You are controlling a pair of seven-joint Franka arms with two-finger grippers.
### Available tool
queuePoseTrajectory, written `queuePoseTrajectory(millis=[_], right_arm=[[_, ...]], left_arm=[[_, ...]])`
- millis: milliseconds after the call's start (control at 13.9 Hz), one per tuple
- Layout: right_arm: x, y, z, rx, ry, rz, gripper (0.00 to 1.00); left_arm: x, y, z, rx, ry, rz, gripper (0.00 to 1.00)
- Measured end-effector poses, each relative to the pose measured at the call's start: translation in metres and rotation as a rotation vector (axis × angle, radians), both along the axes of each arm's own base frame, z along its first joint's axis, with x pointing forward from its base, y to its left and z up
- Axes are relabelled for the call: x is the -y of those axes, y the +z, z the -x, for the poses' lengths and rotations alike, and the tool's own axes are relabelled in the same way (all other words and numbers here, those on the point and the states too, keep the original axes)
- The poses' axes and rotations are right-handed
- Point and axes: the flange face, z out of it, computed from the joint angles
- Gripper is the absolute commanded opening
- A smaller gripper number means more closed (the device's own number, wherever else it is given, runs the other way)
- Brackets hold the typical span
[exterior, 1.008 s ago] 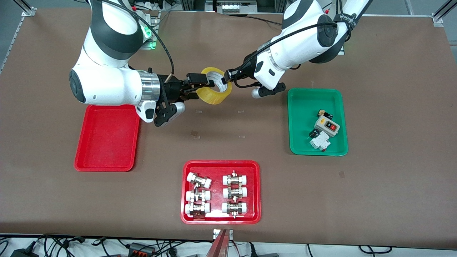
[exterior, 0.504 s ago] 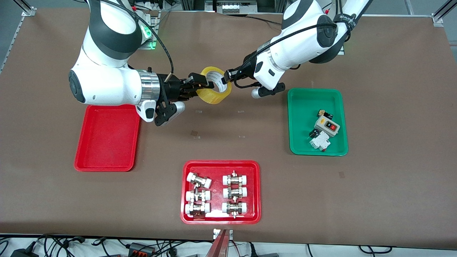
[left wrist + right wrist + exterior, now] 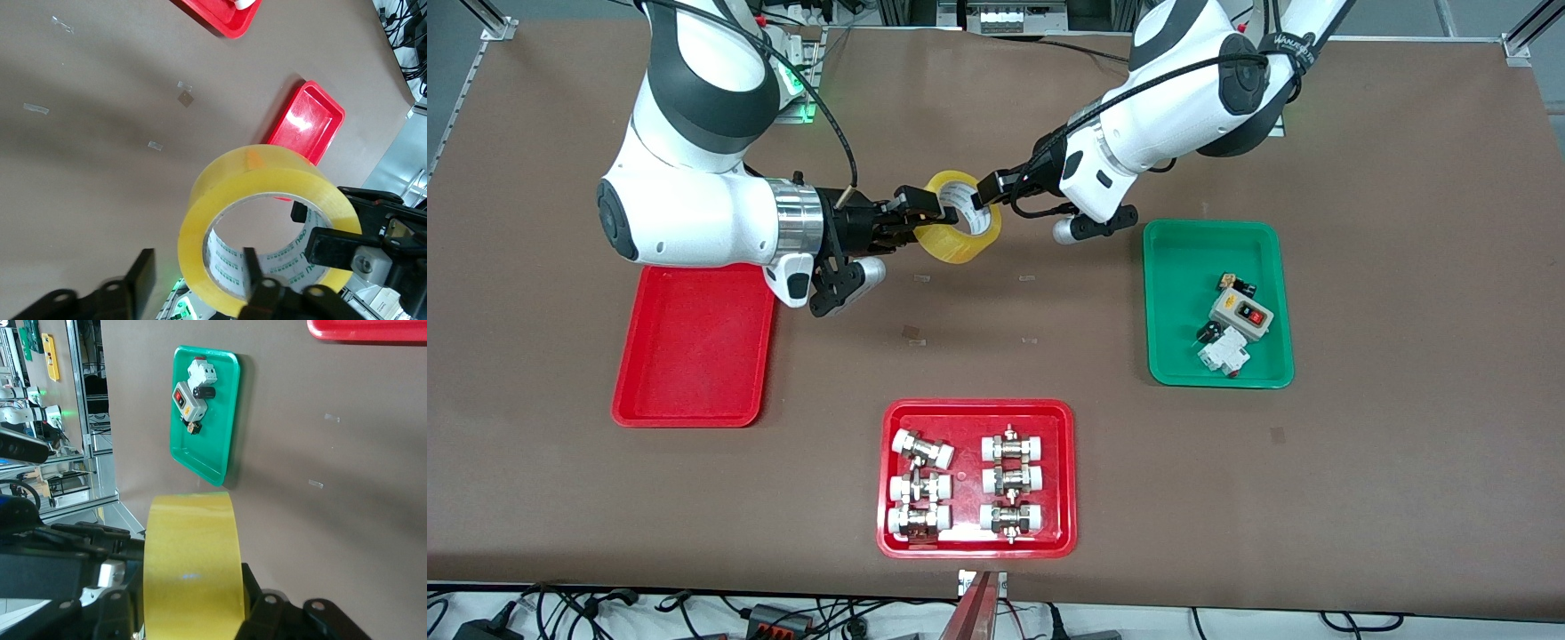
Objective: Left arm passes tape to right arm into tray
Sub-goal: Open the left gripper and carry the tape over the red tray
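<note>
The yellow tape (image 3: pixel 963 219) hangs in the air over the table's middle, between both arms, and shows in the left wrist view (image 3: pixel 267 173) and the right wrist view (image 3: pixel 192 553). My right gripper (image 3: pixel 911 217), on the arm with the silver wrist band, is shut on the roll across its width (image 3: pixel 192 603). My left gripper (image 3: pixel 989 188) is open (image 3: pixel 195 260). One of its fingers (image 3: pixel 250 267) is inside the core and the other (image 3: pixel 141 270) stands apart from the roll's outside. The plain red tray (image 3: pixel 694 347) lies empty under the right arm's forearm.
A green tray (image 3: pixel 1216 304) with a switch box and small electrical parts lies toward the left arm's end. A red tray (image 3: pixel 976 478) with several metal pipe fittings lies nearest the front camera.
The right gripper's fingers have closed in onto the tape. The left gripper's fingers have spread apart from the roll's wall. The tape has shifted slightly toward the right arm.
</note>
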Motion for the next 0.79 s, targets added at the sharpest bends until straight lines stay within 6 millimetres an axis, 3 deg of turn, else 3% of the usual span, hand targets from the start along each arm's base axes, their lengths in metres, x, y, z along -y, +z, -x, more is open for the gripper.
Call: queuePoseTrajectory(millis=[360, 576, 792], right_arm=[[0.008, -0.002, -0.005, 0.005, -0.009, 0.007, 0.38], [0.026, -0.021, -0.018, -0.004, -0.025, 0.015, 0.38], [0.055, -0.044, -0.034, -0.004, -0.038, 0.058, 0.38]], left_arm=[[-0.008, 0.005, -0.003, 0.007, 0.022, -0.004, 1.0], [-0.055, 0.025, -0.021, 0.056, 0.078, -0.055, 1.0], [-0.113, 0.03, -0.043, 0.086, 0.1, -0.18, 1.0]])
